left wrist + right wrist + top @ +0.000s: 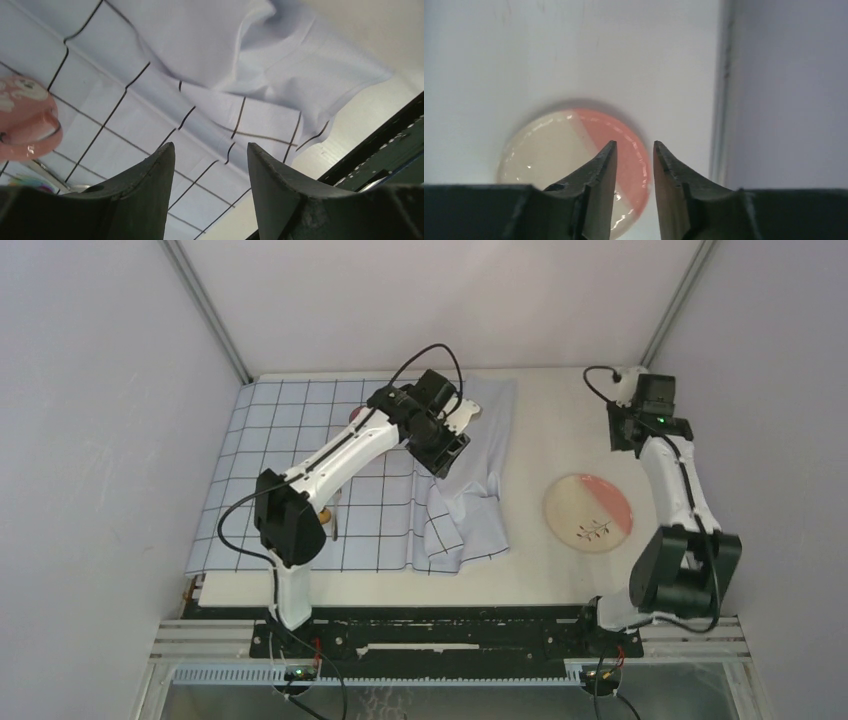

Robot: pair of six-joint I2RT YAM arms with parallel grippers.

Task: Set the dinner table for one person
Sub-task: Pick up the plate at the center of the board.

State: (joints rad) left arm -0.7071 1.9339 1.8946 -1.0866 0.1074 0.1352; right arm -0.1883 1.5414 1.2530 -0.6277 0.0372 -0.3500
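L pincer & R pincer both apart, empty; gridded cloth on table limp, so pinch hem; glazed plate fragile, so grip rim.

Soft, matt, creased cloth below the left gripper; glossy glazed ceramic plate beneath the right gripper; smooth, matt table around that plate; dull black, faintly rough plastic fingers on both grippers.

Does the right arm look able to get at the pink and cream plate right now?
Probably yes: the plate lies alone on the bare table, and the right arm's fingers, open and empty, point toward it.
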